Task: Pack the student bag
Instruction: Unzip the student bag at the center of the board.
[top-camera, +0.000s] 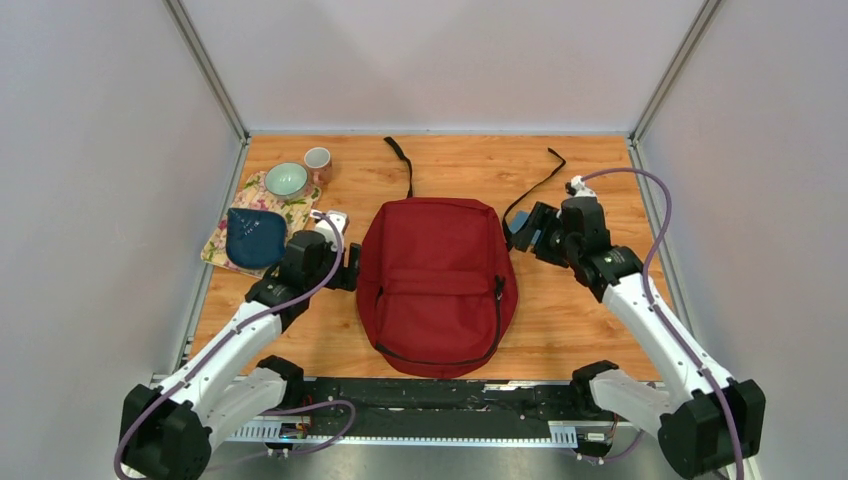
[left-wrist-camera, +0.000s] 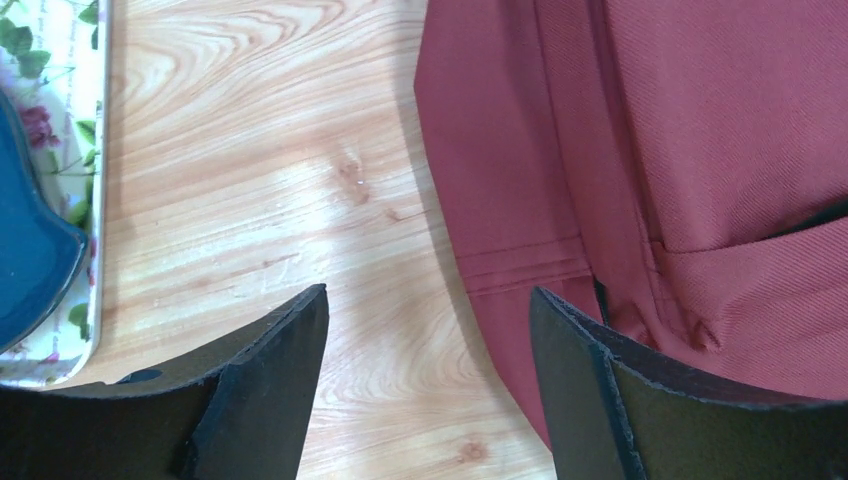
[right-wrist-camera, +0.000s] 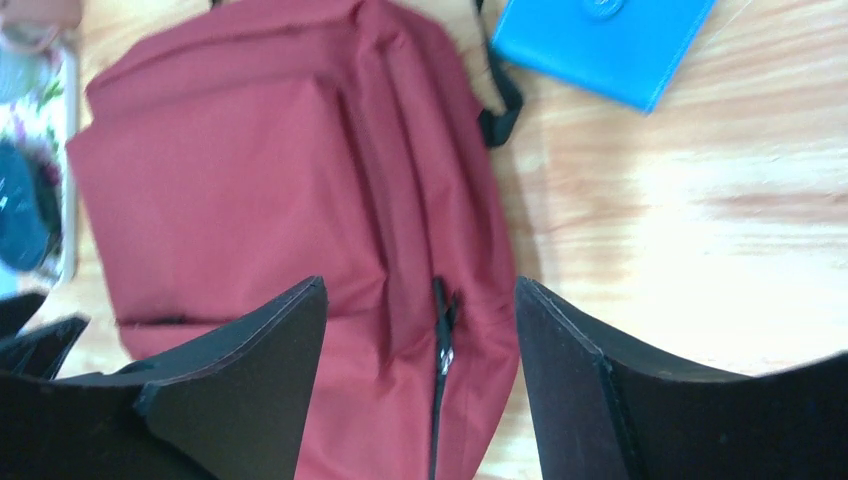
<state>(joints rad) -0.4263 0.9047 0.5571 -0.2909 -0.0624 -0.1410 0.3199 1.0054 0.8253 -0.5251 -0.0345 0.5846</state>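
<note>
Black and spread wide, my left fingers (left-wrist-camera: 270, 390) hold nothing: one hangs over bare tabletop (left-wrist-camera: 250, 150), the other over the near side edge of the student bag (left-wrist-camera: 700, 150). Beyond the first finger a flowered tray (left-wrist-camera: 60, 60) lies at the tabletop's left side, with a dark blue plate (left-wrist-camera: 25, 250) on it. My right fingers (right-wrist-camera: 250, 370) are apart and empty too. They hang above the bag's other side, and its black zipper (right-wrist-camera: 440, 340) shows in the gap between them. Just past the bag on that side lies a bright blue wallet (right-wrist-camera: 605, 40). Seen from above, the dark red bag lies flat in the middle of the tabletop, front pocket up, between my two arms. Its black straps (top-camera: 402, 160) trail toward the far edge. A green bowl (top-camera: 286, 180) sits on the tray's far end, and a cup (top-camera: 318, 162) stands just beside it.
</note>
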